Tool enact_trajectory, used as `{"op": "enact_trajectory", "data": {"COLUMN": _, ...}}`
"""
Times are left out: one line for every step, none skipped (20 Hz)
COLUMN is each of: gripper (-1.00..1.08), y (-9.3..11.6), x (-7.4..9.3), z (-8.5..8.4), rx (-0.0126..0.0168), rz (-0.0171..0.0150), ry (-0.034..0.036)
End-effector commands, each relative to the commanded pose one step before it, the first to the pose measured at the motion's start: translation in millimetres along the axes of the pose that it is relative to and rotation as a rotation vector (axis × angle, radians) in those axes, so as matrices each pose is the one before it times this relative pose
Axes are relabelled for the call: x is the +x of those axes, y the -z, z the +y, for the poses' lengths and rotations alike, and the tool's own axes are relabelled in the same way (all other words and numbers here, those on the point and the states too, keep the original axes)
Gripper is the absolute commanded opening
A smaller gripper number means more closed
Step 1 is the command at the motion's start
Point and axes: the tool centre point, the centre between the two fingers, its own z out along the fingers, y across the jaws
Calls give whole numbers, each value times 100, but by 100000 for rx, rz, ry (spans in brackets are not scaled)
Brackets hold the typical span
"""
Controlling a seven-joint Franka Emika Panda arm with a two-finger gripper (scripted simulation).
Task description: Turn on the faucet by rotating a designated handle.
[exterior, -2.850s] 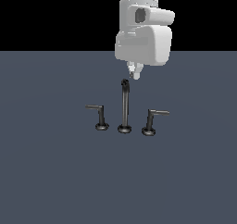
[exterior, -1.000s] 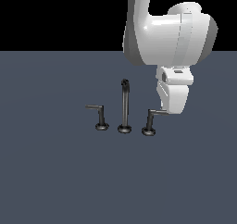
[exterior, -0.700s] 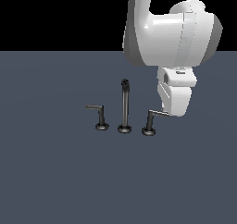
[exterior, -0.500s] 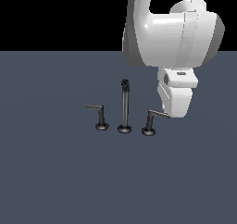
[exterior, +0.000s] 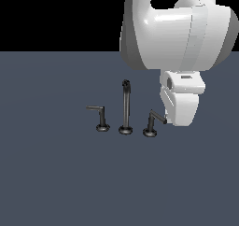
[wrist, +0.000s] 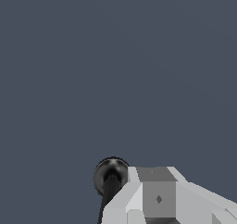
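The faucet (exterior: 125, 106) stands mid-scene: a tall thin spout between two short L-shaped levers on round bases. The twin lever (exterior: 100, 116) points to the exterior view's left. The designated handle (exterior: 152, 121) is on the right; its arm slants down and to the right, and its tip touches the side of my gripper (exterior: 172, 120). In the wrist view the handle's round base (wrist: 111, 174) sits right beside my grey fingers (wrist: 157, 197), which show as one block with no gap. The gripper holds nothing and presses against the lever arm.
A flat dark grey floor (exterior: 56, 173) runs under everything. My bulky white arm (exterior: 182, 33) hangs over the right side of the faucet.
The designated handle's arm has swung from level and pointing right to slanting down toward the viewer. My gripper has sunk slightly and stayed against it.
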Motion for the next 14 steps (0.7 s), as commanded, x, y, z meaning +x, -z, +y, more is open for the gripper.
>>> {"op": "enact_trajectory", "data": {"gripper": -100, "y": 35, "x": -406, "z": 1058, "rx": -1086, "rz": -242, "ry": 324}}
{"op": "enact_trajectory", "data": {"gripper": -100, "y": -16, "x": 408, "z": -720, "rx": 858, "rz": 201, "ry": -474}}
{"op": "enact_trajectory", "data": {"gripper": -100, "y": 10, "x": -381, "z": 248, "rx": -63, "rz": -12, "ry": 26}}
{"op": "enact_trajectory", "data": {"gripper": -100, "y": -3, "x": -388, "z": 245, "rx": -89, "rz": -17, "ry": 37}}
{"op": "enact_trajectory", "data": {"gripper": -100, "y": 10, "x": -384, "z": 250, "rx": -63, "rz": -12, "ry": 26}}
{"op": "enact_trajectory", "data": {"gripper": -100, "y": -3, "x": -391, "z": 247, "rx": -89, "rz": -17, "ry": 37}}
{"op": "enact_trajectory", "data": {"gripper": -100, "y": 11, "x": -388, "z": 251, "rx": -63, "rz": -12, "ry": 26}}
{"op": "enact_trajectory", "data": {"gripper": -100, "y": -2, "x": -394, "z": 249, "rx": -89, "rz": -17, "ry": 37}}
{"op": "enact_trajectory", "data": {"gripper": -100, "y": -2, "x": -396, "z": 250, "rx": -89, "rz": -18, "ry": 37}}
{"op": "enact_trajectory", "data": {"gripper": -100, "y": 11, "x": -394, "z": 254, "rx": -63, "rz": -13, "ry": 26}}
{"op": "enact_trajectory", "data": {"gripper": -100, "y": -1, "x": -400, "z": 251, "rx": -89, "rz": -18, "ry": 37}}
{"op": "enact_trajectory", "data": {"gripper": -100, "y": -1, "x": -403, "z": 252, "rx": -88, "rz": -19, "ry": 37}}
{"op": "enact_trajectory", "data": {"gripper": -100, "y": 12, "x": -401, "z": 255, "rx": -62, "rz": -14, "ry": 26}}
{"op": "enact_trajectory", "data": {"gripper": -100, "y": 0, "x": 0, "z": 0, "rx": 0, "rz": 0, "ry": 0}}
